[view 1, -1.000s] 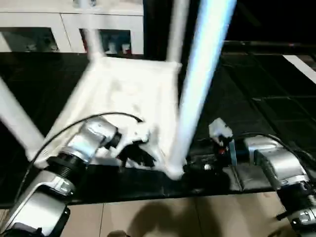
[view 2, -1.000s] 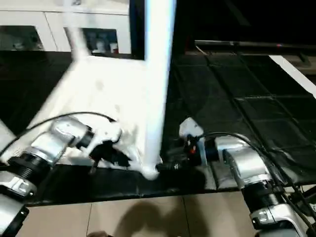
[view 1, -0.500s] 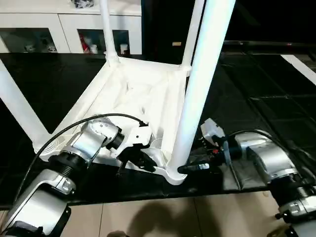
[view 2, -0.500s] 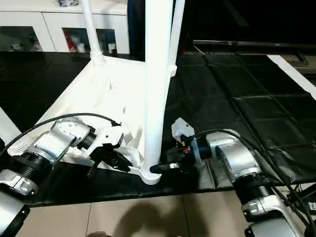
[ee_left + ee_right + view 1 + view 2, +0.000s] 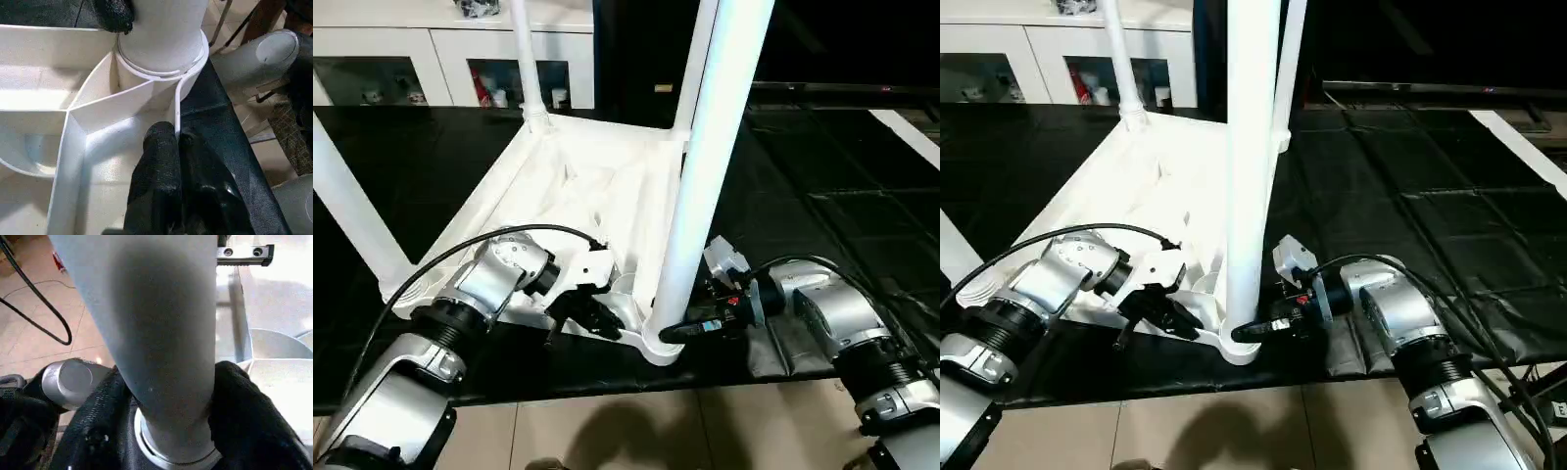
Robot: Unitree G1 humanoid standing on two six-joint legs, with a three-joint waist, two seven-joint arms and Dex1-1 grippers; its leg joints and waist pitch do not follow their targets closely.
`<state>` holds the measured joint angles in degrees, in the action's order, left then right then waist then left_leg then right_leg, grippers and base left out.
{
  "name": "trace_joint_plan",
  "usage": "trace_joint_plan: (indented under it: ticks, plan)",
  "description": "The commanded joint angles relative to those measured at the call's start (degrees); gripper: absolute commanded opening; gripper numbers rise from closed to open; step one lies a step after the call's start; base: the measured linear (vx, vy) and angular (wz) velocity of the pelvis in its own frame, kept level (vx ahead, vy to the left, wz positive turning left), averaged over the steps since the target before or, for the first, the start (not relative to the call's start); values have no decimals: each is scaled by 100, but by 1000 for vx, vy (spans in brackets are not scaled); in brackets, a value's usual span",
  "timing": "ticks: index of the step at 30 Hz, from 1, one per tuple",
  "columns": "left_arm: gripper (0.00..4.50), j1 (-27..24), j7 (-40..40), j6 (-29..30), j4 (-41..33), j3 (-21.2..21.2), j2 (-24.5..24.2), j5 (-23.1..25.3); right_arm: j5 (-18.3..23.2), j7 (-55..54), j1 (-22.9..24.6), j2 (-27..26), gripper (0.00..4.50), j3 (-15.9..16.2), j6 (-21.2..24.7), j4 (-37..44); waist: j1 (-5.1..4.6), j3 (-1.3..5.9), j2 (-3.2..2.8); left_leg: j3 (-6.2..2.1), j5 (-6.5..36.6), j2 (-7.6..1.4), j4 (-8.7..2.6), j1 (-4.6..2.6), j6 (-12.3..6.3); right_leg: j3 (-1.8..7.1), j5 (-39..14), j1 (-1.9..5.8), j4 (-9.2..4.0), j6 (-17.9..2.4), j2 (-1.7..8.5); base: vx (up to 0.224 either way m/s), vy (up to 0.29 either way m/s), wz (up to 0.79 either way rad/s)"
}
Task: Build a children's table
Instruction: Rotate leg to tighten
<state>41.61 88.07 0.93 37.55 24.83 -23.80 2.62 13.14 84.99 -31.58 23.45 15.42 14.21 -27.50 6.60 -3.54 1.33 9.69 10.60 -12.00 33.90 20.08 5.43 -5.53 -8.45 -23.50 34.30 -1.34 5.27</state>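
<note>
The children's table lies upside down on a black mat, its tabletop (image 5: pixel 578 186) ribbed side up, with four legs standing in the corner sockets. The near right leg (image 5: pixel 705 166) rises just ahead of the right tool (image 5: pixel 677 331), whose two black fingers (image 5: pixel 244 421) sit one on each side of the tube just above the socket collar (image 5: pixel 176 455); they touch or nearly touch it, but whether they already squeeze it I cannot tell. The left tool (image 5: pixel 177 147) is pressed together, its fingertips nipping the thin rim wall of the tabletop (image 5: pixel 177 105) just short of that same socket, which steadies the corner. Judged from this, the step in hand is seating or tightening this last leg. To do it well, the right tool should close squarely low on the tube, near the collar where the leg is stiffest, then press or twist along the leg's own axis, not sideways, so the tube does not cock in the socket; the left pinch should hold firm so the tabletop does not slide on the mat. Both forearms reach forward and inward, the left (image 5: pixel 489 279) angled toward the corner from its side, the right (image 5: pixel 822 308) nearly level, wrist turned so its fingers lie flat toward the leg.
</note>
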Motion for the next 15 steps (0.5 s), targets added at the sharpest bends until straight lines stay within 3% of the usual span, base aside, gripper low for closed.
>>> trace_joint_plan:
  ticks: [1,7,10,11,12,13,14,15]
  plan:
    - [0,154,-7,-56,21,53,107,42,101,-38,-71,-14,213,-79,83,59,-26,431,-29,22,1284,-131,-399,-23,-184,270,-1944,331,-412,-1095,301,0,0,0]
    - [0,209,-747,627,109,-280,426,-93,8,-1330,302,-361,207,-362,451,473,-38,416,-33,11,1326,-116,-409,-23,-114,261,-2183,326,-443,-960,295,0,0,0]
    - [0,241,-1442,1107,106,-547,745,-194,-216,-2966,552,-974,203,-703,738,647,-139,397,-25,-25,1468,-77,-429,-11,67,231,-2753,317,-498,-708,314,0,0,0]
    - [0,240,-1492,1160,95,-573,776,-211,-230,-3128,563,-1038,203,-740,801,655,-208,405,-4,-49,1406,-48,-436,46,92,200,-2915,377,-512,-572,311,0,0,0]
    - [0,249,-1639,1224,88,-613,844,-212,-258,-3413,565,-1162,200,-808,854,632,-228,409,-42,-55,1385,-45,-439,56,84,198,-2938,380,-526,-534,311,0,0,0]
    - [0,249,-1639,1224,88,-613,844,-212,-258,-3413,565,-1162,200,-808,854,632,-259,408,-36,-51,1382,-47,-436,60,75,201,-2909,371,-537,-521,304,0,0,0]
    - [0,279,-1936,1373,85,-712,995,-228,-309,-3942,544,-1403,199,-933,958,567,-306,422,-28,-53,1385,-44,-424,54,19,197,-2811,366,-545,-548,305,0,0,0]
    - [0,303,-2141,1487,84,-796,1102,-257,-340,-4251,516,-1551,198,-1005,1021,509,-346,413,-65,-43,1393,-47,-422,48,-2,209,-2642,339,-544,-639,287,0,0,0]
